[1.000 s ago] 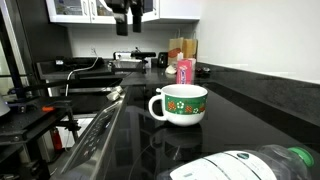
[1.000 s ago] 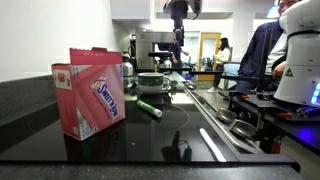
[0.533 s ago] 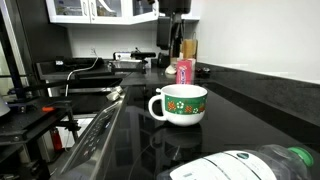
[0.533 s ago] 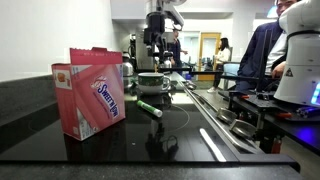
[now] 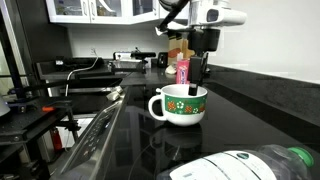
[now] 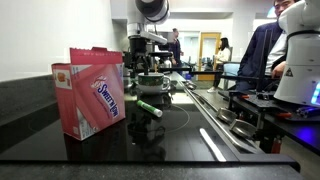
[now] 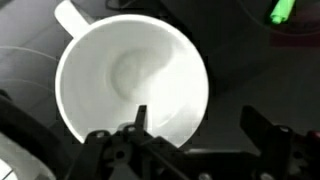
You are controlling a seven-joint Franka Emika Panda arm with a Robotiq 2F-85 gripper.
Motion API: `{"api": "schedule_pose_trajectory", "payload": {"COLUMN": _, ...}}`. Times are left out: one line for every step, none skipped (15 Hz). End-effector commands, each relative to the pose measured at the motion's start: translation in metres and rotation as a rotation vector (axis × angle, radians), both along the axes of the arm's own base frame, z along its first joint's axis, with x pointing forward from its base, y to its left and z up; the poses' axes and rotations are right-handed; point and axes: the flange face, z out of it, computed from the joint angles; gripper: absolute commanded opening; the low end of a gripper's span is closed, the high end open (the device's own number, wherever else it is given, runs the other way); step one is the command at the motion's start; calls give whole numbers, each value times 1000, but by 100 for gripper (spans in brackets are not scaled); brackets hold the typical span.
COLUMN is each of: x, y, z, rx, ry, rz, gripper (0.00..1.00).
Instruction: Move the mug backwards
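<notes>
Two fingers (image 7: pixel 138 120) spread wide is what my wrist view gives me. One hangs inside the mug (image 7: pixel 120 75) and the other sits outside its wall, so they straddle the rim roughly opposite the handle (image 7: pixel 70 14). Nothing's pinched, and the gap is way wider than the ceramic. I honestly can't tell whether either finger touches the wall.

In an exterior view the mug stands upright on the black desk (image 5: pixel 255 105) with the arm (image 5: pixel 205 40) coming down over it. A slim pink container (image 5: pixel 184 70) is right behind it in that picture. A plastic bottle with a green cap (image 5: pixel 250 165) lies on its side up close to that camera.

In an exterior view from the opposite end, a pink box (image 6: pixel 95 95) stands in the foreground. A green marker (image 6: pixel 148 108) lies on the desk between the box and the mug.
</notes>
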Motion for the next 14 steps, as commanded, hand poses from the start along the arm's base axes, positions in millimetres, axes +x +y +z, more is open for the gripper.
{"api": "schedule_pose_trajectory", "payload": {"x": 13, "y": -5, "z": -9, "rx": -13, "ry": 47, "rz": -21, "gripper": 100}}
{"api": "schedule_pose_trajectory", "payload": {"x": 15, "y": -7, "z": -13, "rx": -17, "ry": 56, "rz": -27, "gripper": 75}}
{"api": "schedule_pose_trajectory", "payload": {"x": 16, "y": -8, "z": -15, "rx": -15, "ry": 65, "rz": -22, "gripper": 72}}
{"api": "schedule_pose_trajectory", "payload": {"x": 17, "y": -9, "z": -15, "rx": -19, "ry": 68, "rz": -24, "gripper": 66}}
{"api": "schedule_pose_trajectory", "payload": {"x": 18, "y": -10, "z": -16, "rx": -21, "ry": 69, "rz": -25, "gripper": 58}}
{"api": "schedule_pose_trajectory", "payload": {"x": 19, "y": -10, "z": -15, "rx": -26, "ry": 70, "rz": -24, "gripper": 49}}
{"api": "schedule_pose_trajectory", "payload": {"x": 20, "y": -10, "z": -15, "rx": -34, "ry": 73, "rz": -23, "gripper": 42}}
{"api": "schedule_pose_trajectory", "payload": {"x": 20, "y": -11, "z": -14, "rx": -35, "ry": 79, "rz": -23, "gripper": 34}}
{"api": "schedule_pose_trajectory", "payload": {"x": 20, "y": -11, "z": -14, "rx": -36, "ry": 83, "rz": -28, "gripper": 27}}
{"api": "schedule_pose_trajectory", "payload": {"x": 19, "y": -12, "z": -13, "rx": -33, "ry": 86, "rz": -34, "gripper": 20}}
{"api": "schedule_pose_trajectory", "payload": {"x": 19, "y": -13, "z": -13, "rx": -26, "ry": 88, "rz": -33, "gripper": 12}}
{"api": "schedule_pose_trajectory", "payload": {"x": 20, "y": -12, "z": -12, "rx": -25, "ry": 88, "rz": -34, "gripper": 5}}
{"api": "schedule_pose_trajectory", "payload": {"x": 19, "y": -11, "z": -12, "rx": -17, "ry": 92, "rz": -33, "gripper": 1}}
{"api": "schedule_pose_trajectory", "payload": {"x": 19, "y": -9, "z": -11, "rx": -15, "ry": 99, "rz": -36, "gripper": 0}}
